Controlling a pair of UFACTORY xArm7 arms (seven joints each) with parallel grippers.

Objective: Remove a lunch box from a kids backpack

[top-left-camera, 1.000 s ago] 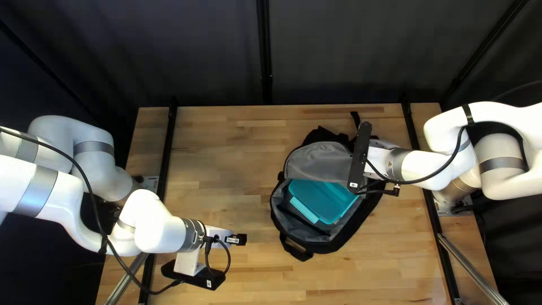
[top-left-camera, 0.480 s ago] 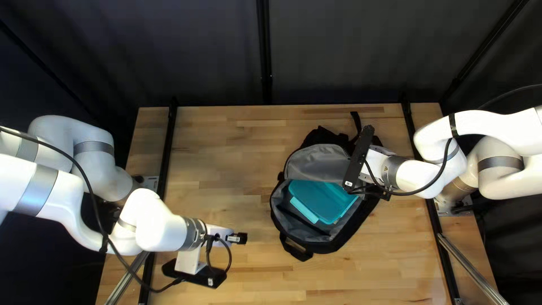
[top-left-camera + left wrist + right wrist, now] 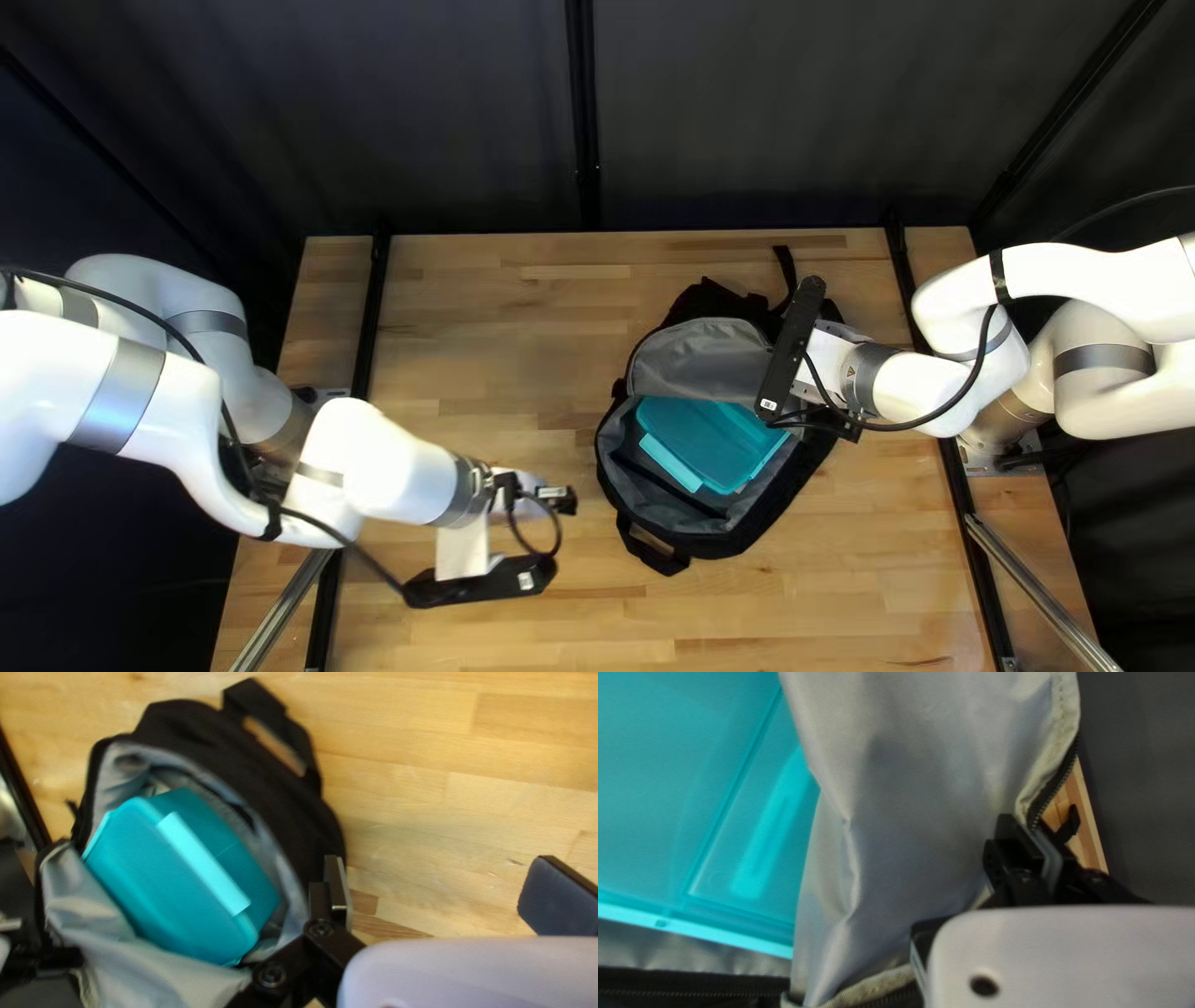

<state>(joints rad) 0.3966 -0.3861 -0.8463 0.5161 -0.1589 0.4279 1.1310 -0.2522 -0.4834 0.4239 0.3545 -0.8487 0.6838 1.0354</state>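
Lying beside the spread left gripper (image 3: 439, 893), the lunch box (image 3: 165, 877) calls for a sideways reach while the right gripper (image 3: 1041, 852) clamps the backpack flap (image 3: 927, 796).

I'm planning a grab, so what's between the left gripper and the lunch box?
In the top left view, between left gripper and lunch box lie some table, then the backpack's side.

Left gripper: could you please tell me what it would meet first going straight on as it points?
The left gripper would probably meet the backpack or the table just beside it; depth is unclear.
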